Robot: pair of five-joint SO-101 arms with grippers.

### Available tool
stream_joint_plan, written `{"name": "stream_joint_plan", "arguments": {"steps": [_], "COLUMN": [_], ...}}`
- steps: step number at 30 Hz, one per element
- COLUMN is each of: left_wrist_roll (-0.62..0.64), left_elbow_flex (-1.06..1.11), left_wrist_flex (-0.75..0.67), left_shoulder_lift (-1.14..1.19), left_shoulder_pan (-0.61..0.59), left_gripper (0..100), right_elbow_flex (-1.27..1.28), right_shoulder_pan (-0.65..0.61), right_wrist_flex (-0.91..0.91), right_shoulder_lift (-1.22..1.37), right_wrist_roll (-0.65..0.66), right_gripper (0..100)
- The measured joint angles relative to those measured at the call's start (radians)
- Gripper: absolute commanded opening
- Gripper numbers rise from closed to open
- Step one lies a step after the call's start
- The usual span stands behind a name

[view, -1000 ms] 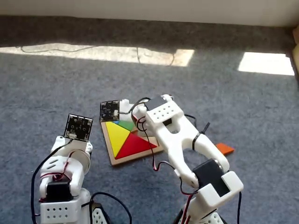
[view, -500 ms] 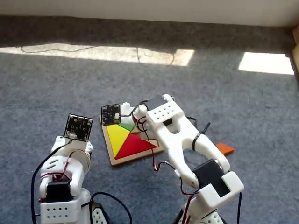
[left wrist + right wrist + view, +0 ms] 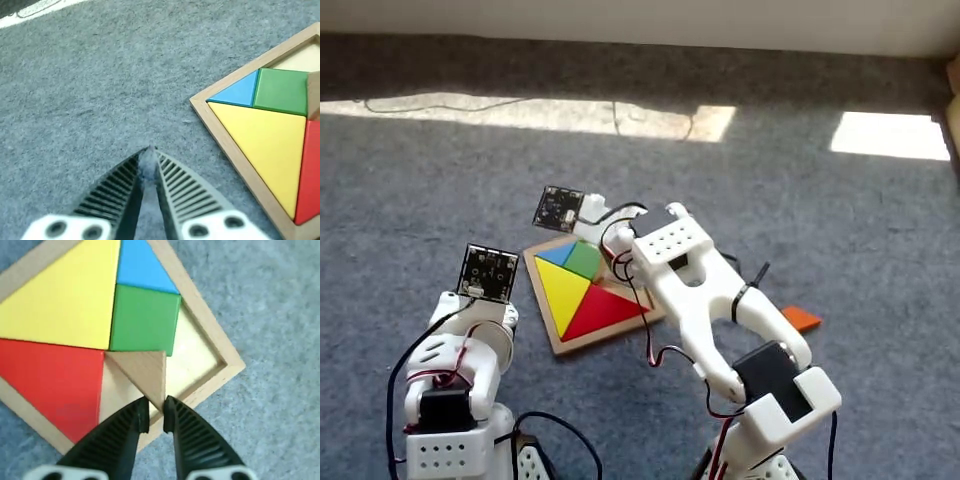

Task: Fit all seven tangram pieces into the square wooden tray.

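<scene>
The square wooden tray (image 3: 542, 300) lies on the carpet between the arms. In it are a yellow triangle (image 3: 65, 300), a red triangle (image 3: 50, 380), a green square (image 3: 145, 317) and a blue triangle (image 3: 140, 265). A plain wood triangle (image 3: 142, 370) rests in the tray's bare corner beside the green square. My right gripper (image 3: 156, 410) is shut on that triangle's tip. My left gripper (image 3: 149, 150) is shut with nothing in it, low over the carpet beside the tray's (image 3: 225, 139) corner. An orange piece (image 3: 802, 318) lies on the carpet past the right arm.
Grey carpet surrounds the tray (image 3: 202, 310). The right arm (image 3: 700, 290) stretches over the tray's far right side. The left arm (image 3: 460, 350) stands at the near left. Sunlit patches and a thin cable (image 3: 520, 105) lie at the far side.
The right wrist has drawn back toward the far side, uncovering the blue and green pieces. The tray has turned slightly, its left corner shifting left. The left arm kept still.
</scene>
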Motion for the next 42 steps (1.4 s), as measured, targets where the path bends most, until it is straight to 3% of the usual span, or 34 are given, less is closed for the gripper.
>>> {"name": "stream_joint_plan", "arguments": {"steps": [16, 26, 34, 42], "left_wrist_roll": [0.000, 0.000, 0.000, 0.000], "left_elbow_flex": [0.000, 0.000, 0.000, 0.000], "left_wrist_flex": [0.000, 0.000, 0.000, 0.000], "left_shoulder_lift": [0.000, 0.000, 0.000, 0.000], "left_shoulder_pan": [-0.002, -0.002, -0.002, -0.002], "left_gripper": [1, 1, 1, 1], "right_elbow_flex": [0.000, 0.006, -0.032, -0.041], "right_shoulder_pan": [-0.009, -0.014, 0.003, 0.012], "right_wrist_flex": [-0.005, -0.180, -0.221, -0.207], "right_shoulder_lift": [0.000, 0.002, 0.160, 0.137], "right_wrist_roll": [-0.262, -0.155, -0.147, -0.147], "right_gripper": [4.2, 4.2, 4.1, 4.1]}}
